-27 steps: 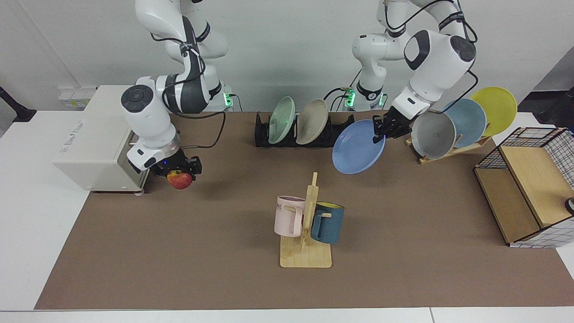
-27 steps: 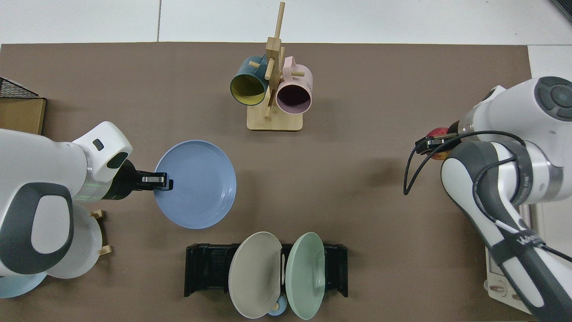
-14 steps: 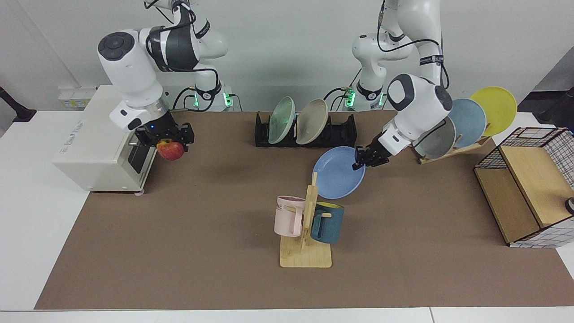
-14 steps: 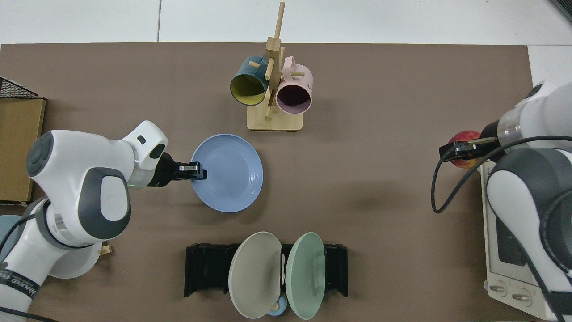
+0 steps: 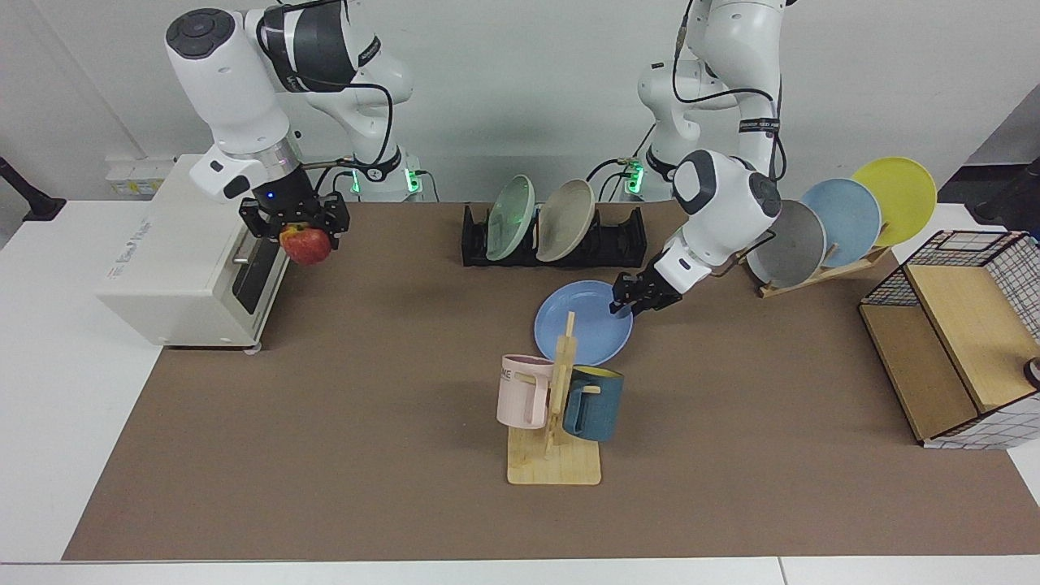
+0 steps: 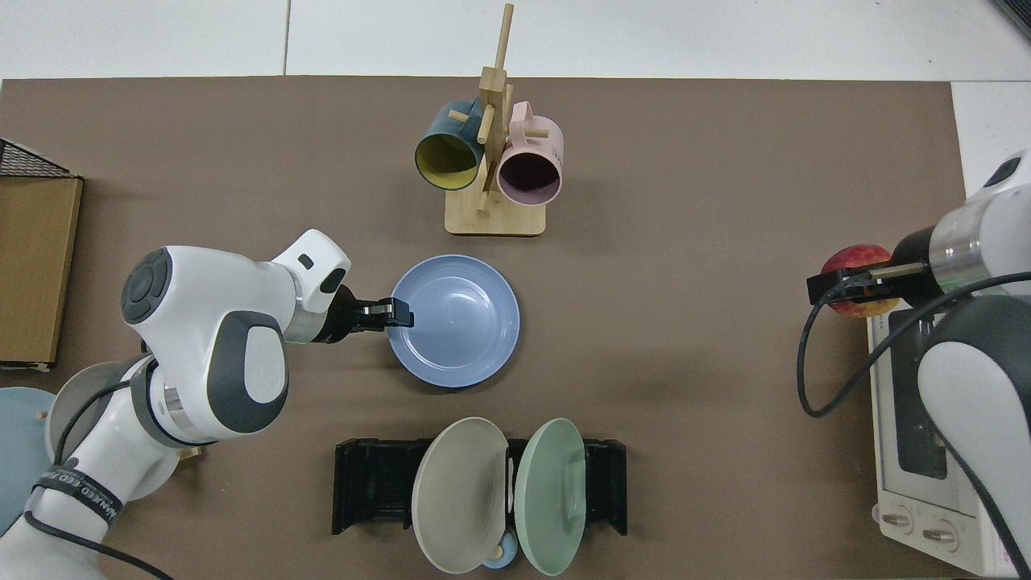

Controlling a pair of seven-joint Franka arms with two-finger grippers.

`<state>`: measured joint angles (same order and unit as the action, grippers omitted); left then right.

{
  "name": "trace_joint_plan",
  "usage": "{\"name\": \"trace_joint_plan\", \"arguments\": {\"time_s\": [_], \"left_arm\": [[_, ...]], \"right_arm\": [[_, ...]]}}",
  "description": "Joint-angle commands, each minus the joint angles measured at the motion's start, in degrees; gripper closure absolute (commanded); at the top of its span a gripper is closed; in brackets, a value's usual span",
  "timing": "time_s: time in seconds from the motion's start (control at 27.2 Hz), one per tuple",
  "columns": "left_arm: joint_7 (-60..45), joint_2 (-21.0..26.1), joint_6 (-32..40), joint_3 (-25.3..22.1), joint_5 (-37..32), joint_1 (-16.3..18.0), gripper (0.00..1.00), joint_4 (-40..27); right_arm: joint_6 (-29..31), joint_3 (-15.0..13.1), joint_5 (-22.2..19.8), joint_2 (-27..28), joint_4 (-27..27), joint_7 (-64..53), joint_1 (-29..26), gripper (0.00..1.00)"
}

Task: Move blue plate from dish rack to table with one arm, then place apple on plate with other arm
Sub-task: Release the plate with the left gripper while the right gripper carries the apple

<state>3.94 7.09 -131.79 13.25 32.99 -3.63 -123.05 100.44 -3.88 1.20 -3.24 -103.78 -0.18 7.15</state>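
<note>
Plate down low on the mat, apple up in the air.

L gripper point(image 5: 632, 302) point(image 6: 399, 314) is opening at the rim of the blue plate point(image 5: 581, 325) point(image 6: 455, 321), which sits about flat, at or just above the table point(image 5: 325, 455) – can't tell if touching – between the mug stand point(image 5: 555, 422) and the dish rack point(image 5: 552, 237) point(image 6: 366, 487); rack has a green and a beige plate in it. R gripper point(image 5: 296, 227) point(image 6: 838, 288) is clamped on the apple point(image 5: 307, 245) point(image 6: 855, 268), held above the mat by the toaster oven point(image 5: 175, 260), well apart from the plate.
</note>
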Motion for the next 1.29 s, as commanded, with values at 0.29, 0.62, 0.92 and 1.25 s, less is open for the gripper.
{"name": "trace_joint_plan", "arguments": {"time_s": [0.29, 0.62, 0.92, 1.25], "left_arm": [[-6.76, -4.89, 21.02, -1.12, -23.81, 0.29, 0.13, 11.32], [-5.79, -6.30, 38.08, -2.61, -31.66, 0.73, 0.02, 27.32], [-2.89, -6.22, 46.00, -2.79, -36.05, 1.35, 0.01, 37.00], [-2.54, -7.53, 46.09, -2.79, -36.59, 1.43, 0.00, 35.86]], "right_arm": [[4.67, 4.57, 3.98, 1.30, -3.18, 1.50, -0.30, 1.00], [11.70, 12.83, 3.55, 6.22, -3.01, 12.03, -0.30, 1.00], [16.10, 21.62, 2.23, 12.28, 0.23, 22.23, -0.12, 1.00], [24.00, 29.79, 0.12, 19.40, 1.65, 29.63, -0.03, 1.00]]}}
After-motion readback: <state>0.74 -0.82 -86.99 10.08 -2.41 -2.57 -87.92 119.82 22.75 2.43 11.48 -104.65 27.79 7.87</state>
